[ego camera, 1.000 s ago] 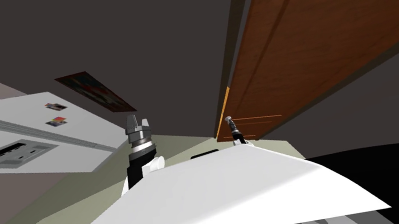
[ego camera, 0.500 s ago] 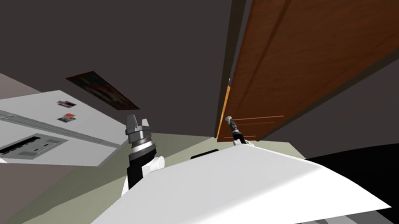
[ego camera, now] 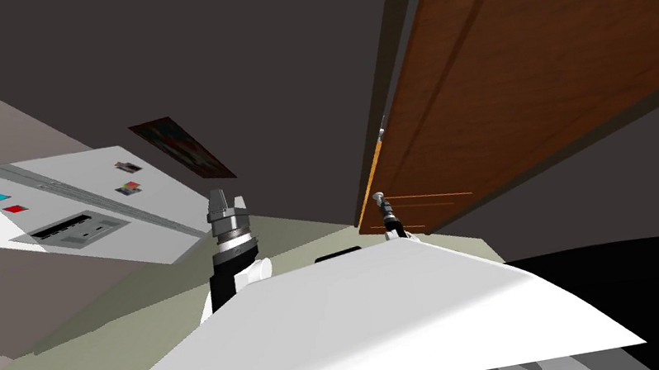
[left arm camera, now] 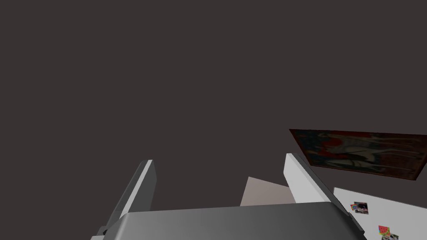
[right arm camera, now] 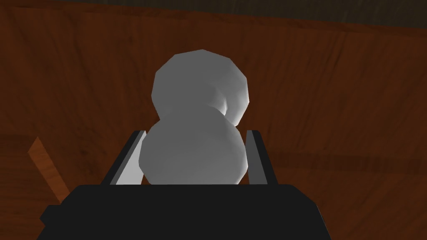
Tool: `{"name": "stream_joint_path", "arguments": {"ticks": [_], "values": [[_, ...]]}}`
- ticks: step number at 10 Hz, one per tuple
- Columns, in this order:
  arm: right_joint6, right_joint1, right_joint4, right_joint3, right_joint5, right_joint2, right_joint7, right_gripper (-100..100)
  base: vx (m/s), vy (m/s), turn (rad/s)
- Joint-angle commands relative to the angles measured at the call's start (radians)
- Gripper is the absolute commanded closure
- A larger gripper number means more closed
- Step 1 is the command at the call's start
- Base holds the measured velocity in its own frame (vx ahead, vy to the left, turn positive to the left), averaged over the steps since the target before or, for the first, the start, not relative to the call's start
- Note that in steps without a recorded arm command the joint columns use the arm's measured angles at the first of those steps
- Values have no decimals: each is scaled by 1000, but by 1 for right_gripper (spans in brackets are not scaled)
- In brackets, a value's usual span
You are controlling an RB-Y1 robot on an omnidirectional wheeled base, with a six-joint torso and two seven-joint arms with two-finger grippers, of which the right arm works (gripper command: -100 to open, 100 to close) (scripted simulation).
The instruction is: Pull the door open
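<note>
In a dark-walled room, the brown door (ego camera: 548,49) on my right looks barely ajar, its grey knob (right arm camera: 196,121) clamped between the right jaws while the left jaws hang wide and empty, so most of the pull is left.

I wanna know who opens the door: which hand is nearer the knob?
Right. The right gripper grips the knob on the brown door, jaws pressing its sides. The left gripper is open, off to the side.
</note>
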Motion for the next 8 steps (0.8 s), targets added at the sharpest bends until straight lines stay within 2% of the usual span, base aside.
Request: {"name": "stream_joint_path", "arguments": {"ticks": [1,2,3,4,5,7,8], "values": [[0,1,-3,2,-7,1,-33,100,-28,-13,36],[0,1,-3,6,-20,0,-70,100,-37,-12,65],[0,1,-3,6,-20,0,-75,100,-32,-10,39],[0,2,-4,10,-33,-1,-114,100,-40,-14,57],[0,2,-4,10,-33,-1,-116,100,-31,-13,45],[0,2,-5,17,-59,-3,-181,100,-48,-21,91],[0,2,-5,17,-59,-3,-200,100,-41,-27,59]]}}
